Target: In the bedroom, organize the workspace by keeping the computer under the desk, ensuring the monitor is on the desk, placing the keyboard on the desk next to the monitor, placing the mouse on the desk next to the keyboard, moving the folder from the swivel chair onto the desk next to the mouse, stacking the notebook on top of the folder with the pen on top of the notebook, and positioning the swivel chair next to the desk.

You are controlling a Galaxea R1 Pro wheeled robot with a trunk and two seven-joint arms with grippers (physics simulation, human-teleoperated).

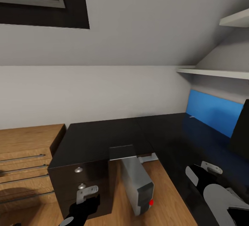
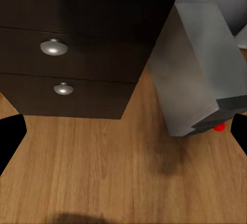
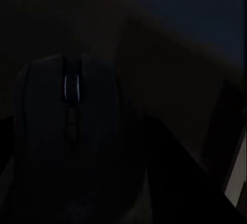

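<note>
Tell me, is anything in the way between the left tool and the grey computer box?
Nothing visible is. The left tool hangs over bare wooden floor, and the computer stands just beyond it, beside the black drawer unit under the desk.

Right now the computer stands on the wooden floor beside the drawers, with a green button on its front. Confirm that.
Not quite: the button on the computer is red, not green, as the head view shows. The rest holds: it stands on the wooden floor beside the drawers.

Left gripper (image 1: 90, 195) hangs low, jaws spread wide — right gripper (image 1: 204, 170) reaches forward, jaws' state unclear
</note>
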